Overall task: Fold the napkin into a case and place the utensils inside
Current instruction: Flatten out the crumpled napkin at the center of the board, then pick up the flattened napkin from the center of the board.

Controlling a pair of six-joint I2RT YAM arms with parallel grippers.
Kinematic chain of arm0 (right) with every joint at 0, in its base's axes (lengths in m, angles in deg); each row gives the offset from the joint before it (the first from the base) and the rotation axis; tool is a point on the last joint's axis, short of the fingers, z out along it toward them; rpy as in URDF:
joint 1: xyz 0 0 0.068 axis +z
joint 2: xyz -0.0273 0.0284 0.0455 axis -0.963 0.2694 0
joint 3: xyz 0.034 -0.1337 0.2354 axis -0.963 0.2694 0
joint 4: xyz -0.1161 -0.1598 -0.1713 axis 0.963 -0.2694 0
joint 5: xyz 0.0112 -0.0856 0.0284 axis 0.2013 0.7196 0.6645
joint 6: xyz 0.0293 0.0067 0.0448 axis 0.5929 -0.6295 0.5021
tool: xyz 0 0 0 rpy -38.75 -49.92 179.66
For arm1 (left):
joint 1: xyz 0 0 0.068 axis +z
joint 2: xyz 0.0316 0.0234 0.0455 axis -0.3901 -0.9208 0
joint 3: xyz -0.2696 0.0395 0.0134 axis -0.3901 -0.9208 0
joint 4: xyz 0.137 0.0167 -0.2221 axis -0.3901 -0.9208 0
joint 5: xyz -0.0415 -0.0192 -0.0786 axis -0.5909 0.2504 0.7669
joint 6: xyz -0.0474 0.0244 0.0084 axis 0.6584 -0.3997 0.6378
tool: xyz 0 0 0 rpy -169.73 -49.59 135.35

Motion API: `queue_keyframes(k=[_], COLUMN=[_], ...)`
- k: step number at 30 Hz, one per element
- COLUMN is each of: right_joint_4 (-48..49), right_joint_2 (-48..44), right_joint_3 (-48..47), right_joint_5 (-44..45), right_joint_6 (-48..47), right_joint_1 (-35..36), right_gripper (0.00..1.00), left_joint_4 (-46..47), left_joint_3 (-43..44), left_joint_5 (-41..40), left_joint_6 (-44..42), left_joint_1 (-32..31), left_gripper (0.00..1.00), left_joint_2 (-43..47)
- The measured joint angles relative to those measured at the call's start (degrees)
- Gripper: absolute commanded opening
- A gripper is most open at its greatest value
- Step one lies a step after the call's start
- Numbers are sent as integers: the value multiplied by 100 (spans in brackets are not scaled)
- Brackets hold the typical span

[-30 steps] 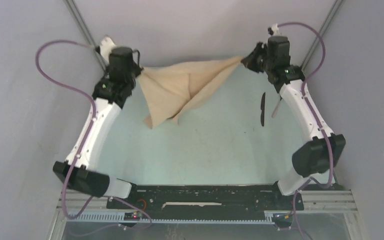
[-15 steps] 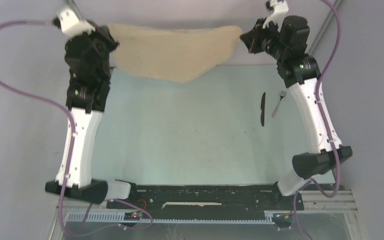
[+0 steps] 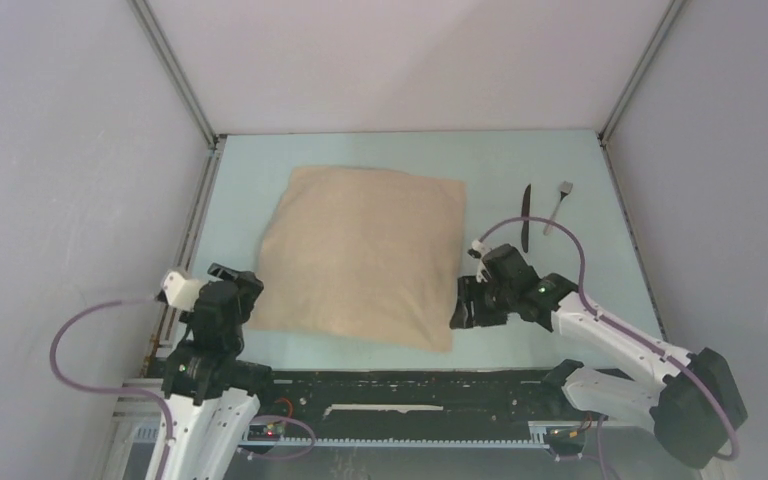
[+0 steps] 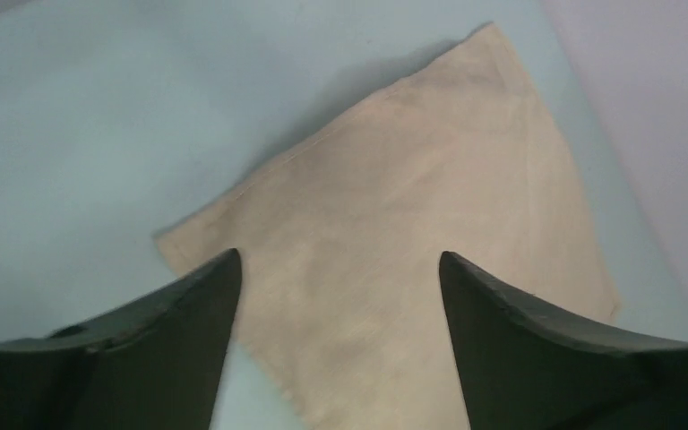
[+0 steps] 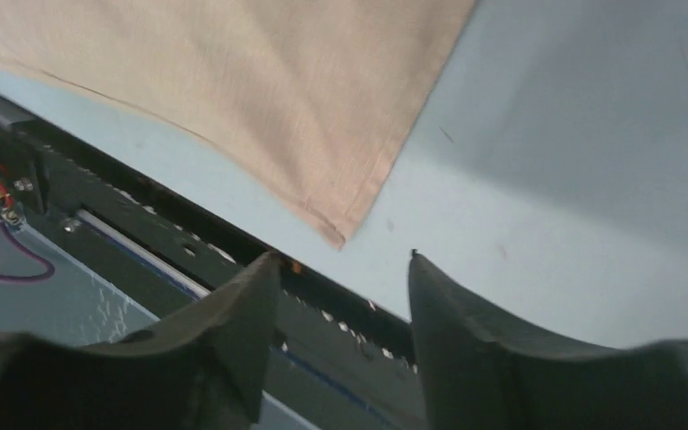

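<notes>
The beige napkin (image 3: 365,255) lies spread flat on the pale blue table, roughly square. It also covers the middle and lower part of the left wrist view (image 4: 394,260) and the upper left of the right wrist view (image 5: 260,90). My left gripper (image 4: 339,262) hovers open over its near left corner, holding nothing. My right gripper (image 5: 345,260) stands open just off its near right corner, above the table's front edge. In the top view the left gripper (image 3: 242,287) and right gripper (image 3: 460,308) flank the cloth's near side. A black knife (image 3: 525,216) and a grey fork (image 3: 558,205) lie at the far right.
The black front rail (image 3: 410,385) with the arm bases runs along the near edge. Grey walls (image 3: 60,150) close in on the left, right and back. A bare strip of table (image 3: 550,270) lies between the napkin and the right wall.
Both grippers carried the napkin from the back wall toward the near edge, laid it flat and opened, letting go of its corners.
</notes>
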State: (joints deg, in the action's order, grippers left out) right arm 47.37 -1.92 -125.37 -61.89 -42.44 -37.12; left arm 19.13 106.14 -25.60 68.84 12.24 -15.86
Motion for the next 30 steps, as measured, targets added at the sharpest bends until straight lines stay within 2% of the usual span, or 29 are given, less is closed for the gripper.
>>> queue_keyframes(k=[3,7,10,13,17,22,25,30], right_joint_4=[-516,-476,-74,299,667,1032,1045,1224], right_joint_2=[-293,-341,212,1154,2352,3816,4634,5224], right_joint_3=[223,57,-192,-702,-1622,-2975,-3689,-3840], right_joint_5=[37,-70,-55,-2,286,708,743,540], right_joint_6=[380,459,570,754,938,984,1043,1174], right_joint_1=[-247,-929,-1357,-1587,-1790,-1956,-2092,-2352], right_gripper=[69,66,62,62,60,58,63,67], left_joint_4=[-752,-1296,-1147,-483,957,2457,3193,3897], left_joint_3=[59,535,745,693,656,1126,1285,1939], left_joint_5=[4,-59,-125,127,1211,2297,2581,2704], left_joint_6=[297,516,428,83,-348,-437,-321,166], left_joint_1=[0,0,2,4,4,4,15,57], left_gripper=[98,98,97,97,96,98,98,100], left_joint_2=[291,330,197,-345,-1912,-4446,-5499,-7003])
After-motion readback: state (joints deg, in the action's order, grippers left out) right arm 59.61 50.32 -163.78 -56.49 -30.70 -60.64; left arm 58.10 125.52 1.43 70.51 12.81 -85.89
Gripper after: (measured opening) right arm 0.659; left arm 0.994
